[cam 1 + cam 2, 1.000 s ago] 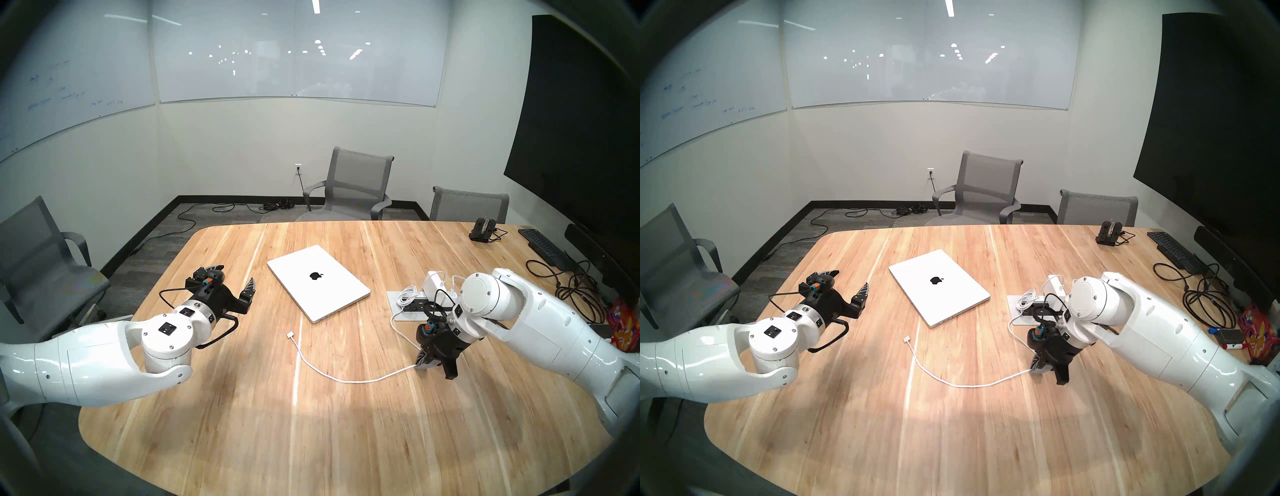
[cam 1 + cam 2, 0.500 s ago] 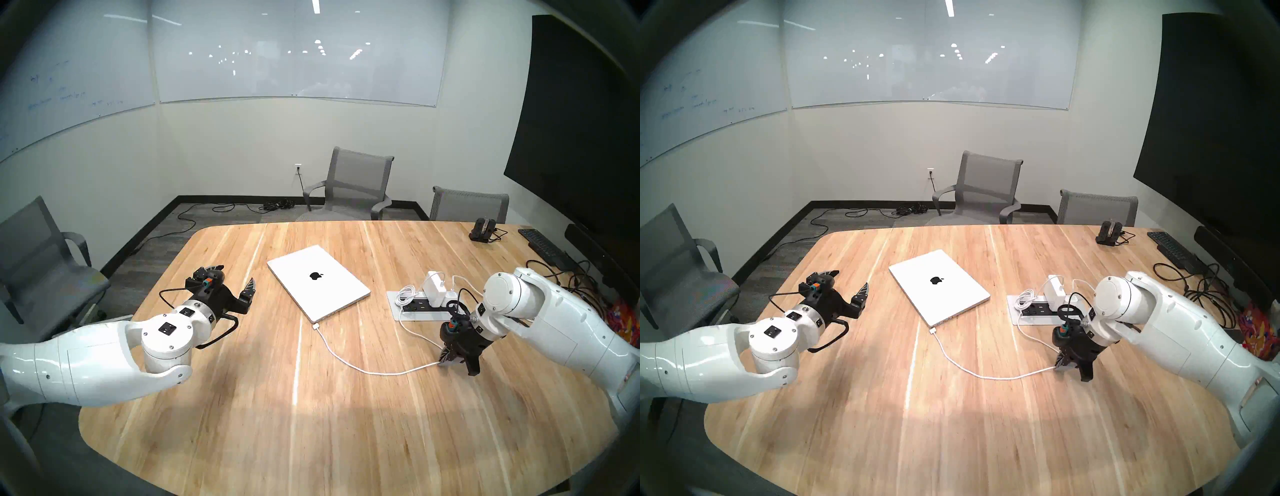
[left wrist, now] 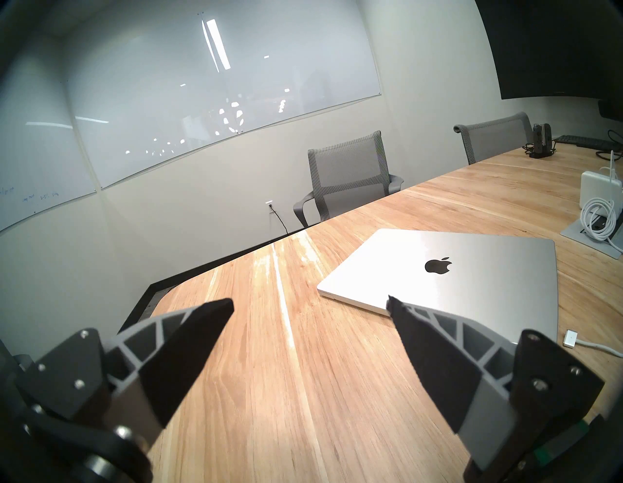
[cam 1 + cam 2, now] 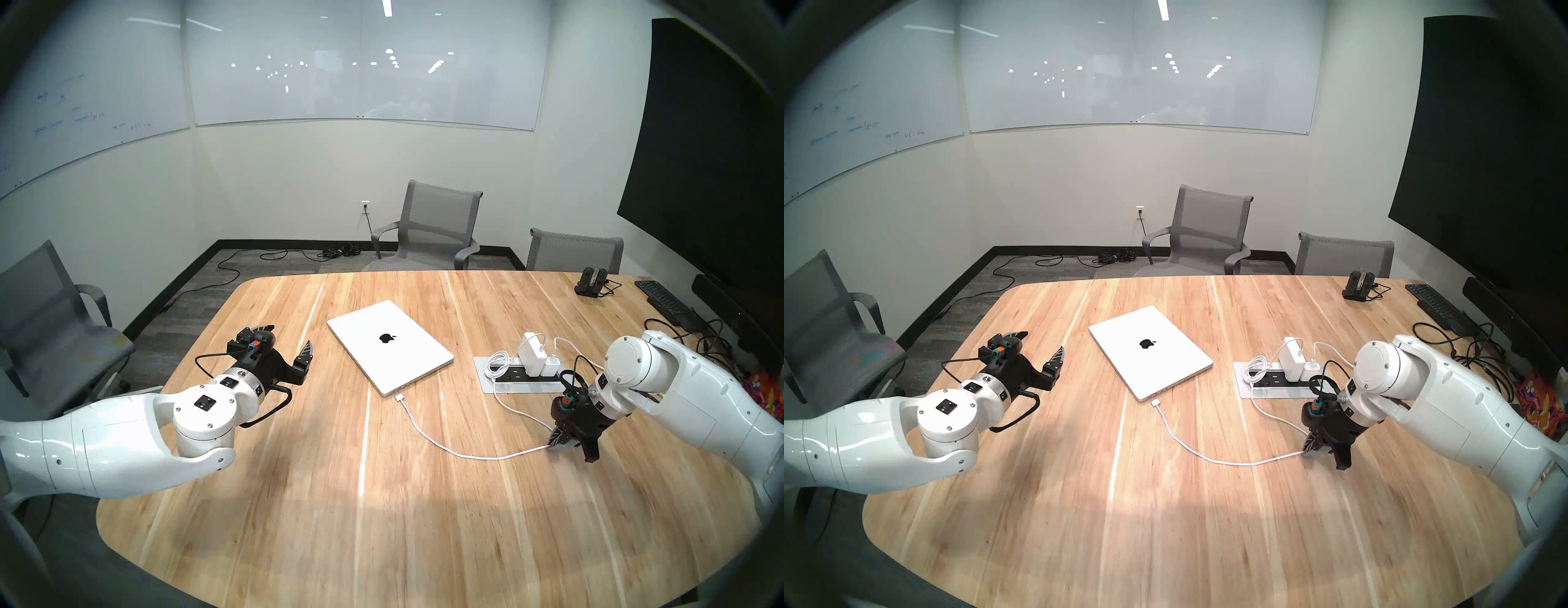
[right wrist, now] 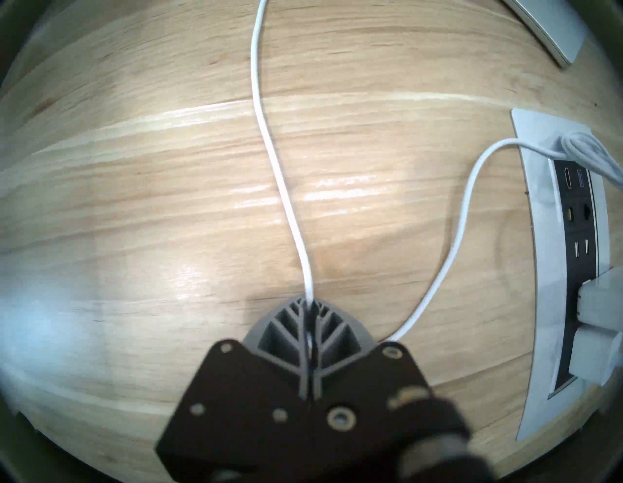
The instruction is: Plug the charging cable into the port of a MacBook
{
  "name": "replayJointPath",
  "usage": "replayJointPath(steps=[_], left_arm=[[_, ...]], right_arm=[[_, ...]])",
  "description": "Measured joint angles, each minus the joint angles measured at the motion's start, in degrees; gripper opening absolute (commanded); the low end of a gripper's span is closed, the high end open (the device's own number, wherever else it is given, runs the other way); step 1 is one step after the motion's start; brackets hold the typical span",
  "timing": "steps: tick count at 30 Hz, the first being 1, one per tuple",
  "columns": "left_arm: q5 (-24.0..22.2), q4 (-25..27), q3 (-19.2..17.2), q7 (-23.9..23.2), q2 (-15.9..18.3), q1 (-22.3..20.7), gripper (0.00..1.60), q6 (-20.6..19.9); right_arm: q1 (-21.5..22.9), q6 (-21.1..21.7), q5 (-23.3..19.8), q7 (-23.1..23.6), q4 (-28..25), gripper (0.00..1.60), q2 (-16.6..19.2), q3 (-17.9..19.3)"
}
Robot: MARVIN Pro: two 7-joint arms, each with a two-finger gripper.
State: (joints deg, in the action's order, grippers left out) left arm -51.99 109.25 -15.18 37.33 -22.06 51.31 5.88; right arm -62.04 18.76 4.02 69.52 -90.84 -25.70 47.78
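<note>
1. Your right gripper is clamped on the charging cable; in the right wrist view the fingers are pressed together with the white cord running out between their tips, low over the table.
2. From that grip the cable curves across the wood to its flat connector, which lies on the table just beside the near corner of the MacBook. You can see a narrow strip of wood between connector and laptop edge in the left wrist view, so it is not seated.
3. The MacBook lies closed and flat near the table's middle. The only marking you can read on it is the black apple logo centred on the lid.
4. Your left gripper hangs above the table left of the laptop, fingers spread wide and holding nothing.
5. The cable's other end runs up to the power strip plate, where a white charger brick stands plugged in beside a bundled white cord.
6. Faint blue handwriting shows on the left whiteboard; it is too small for you to read.
</note>
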Motion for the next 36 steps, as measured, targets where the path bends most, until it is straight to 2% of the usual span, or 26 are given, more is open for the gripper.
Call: replayJointPath(steps=[15, 16, 17, 18, 36], left_arm=[[0.00, 0.00, 0.00, 0.00, 0.00, -0.01, 1.60, 0.00], [0.00, 0.00, 0.00, 0.00, 0.00, -0.01, 1.60, 0.00], [0.00, 0.00, 0.00, 0.00, 0.00, -0.01, 1.60, 0.00], [0.00, 0.00, 0.00, 0.00, 0.00, -0.01, 1.60, 0.00], [-0.01, 0.00, 0.00, -0.01, 0.00, -0.01, 1.60, 0.00]], right_arm=[[-0.94, -0.49, -1.18, 0.26, -2.36, 0.00, 0.53, 0.05], [-0.93, -0.49, -1.18, 0.30, -2.39, 0.24, 0.53, 0.05], [-0.87, -0.47, -1.18, 0.53, -2.46, 1.11, 0.53, 0.04], [-0.84, -0.45, -1.17, 0.65, -2.49, 1.60, 0.53, 0.04], [-0.41, 0.55, 0.39, 2.44, -2.73, 1.60, 0.53, 0.04]])
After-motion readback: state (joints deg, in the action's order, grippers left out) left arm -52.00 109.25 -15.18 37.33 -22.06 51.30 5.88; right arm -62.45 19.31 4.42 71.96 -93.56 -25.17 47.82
